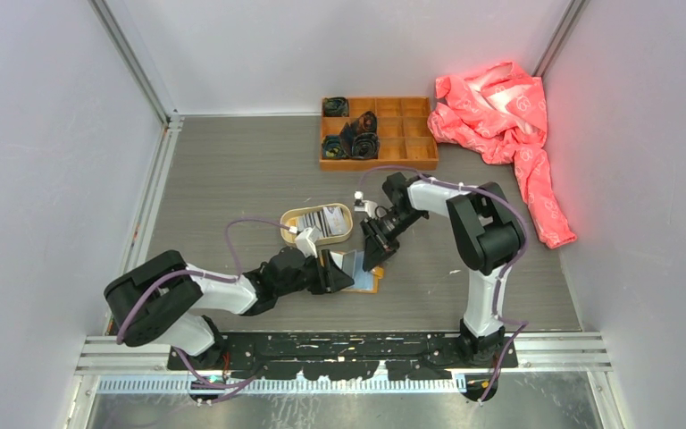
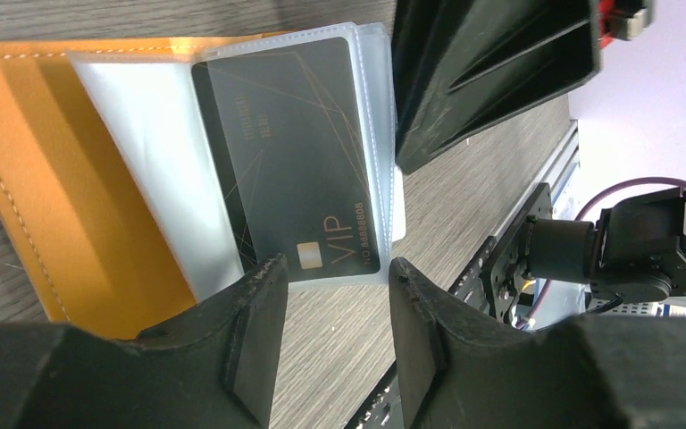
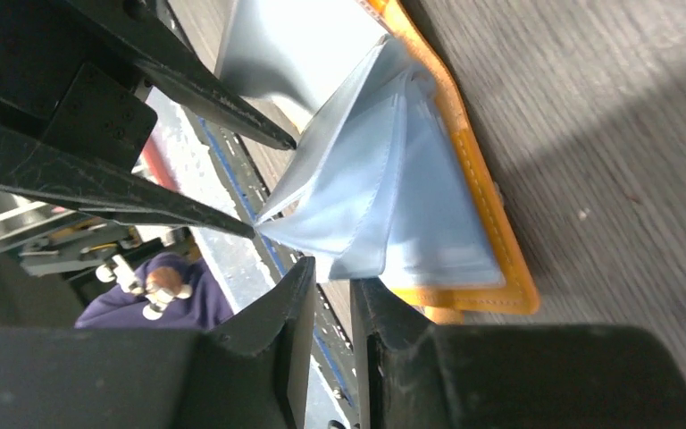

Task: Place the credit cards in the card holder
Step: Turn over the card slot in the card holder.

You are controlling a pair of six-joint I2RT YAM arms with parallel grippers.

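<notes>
The mustard-orange card holder (image 1: 368, 284) (image 2: 27, 179) (image 3: 493, 255) lies open on the table, its clear sleeves (image 2: 156, 170) (image 3: 384, 179) fanned upward. A dark credit card (image 2: 290, 161) with gold "VIP" print sits inside one sleeve. My left gripper (image 1: 338, 273) (image 2: 338, 266) is open, and the card's end lies just past its fingertips with nothing between them. My right gripper (image 1: 378, 257) (image 3: 332, 275) stands at the sleeves' lower corner, its jaws a narrow gap apart and empty. More credit cards (image 1: 322, 219) lie in the oval tan tray (image 1: 289, 223).
An orange wooden compartment box (image 1: 415, 134) holding dark rolled items stands at the back. A pink cloth (image 1: 500, 112) is heaped at the back right. Grey walls enclose the table on three sides, and the arms' mounting rail (image 1: 348, 344) runs along the near edge.
</notes>
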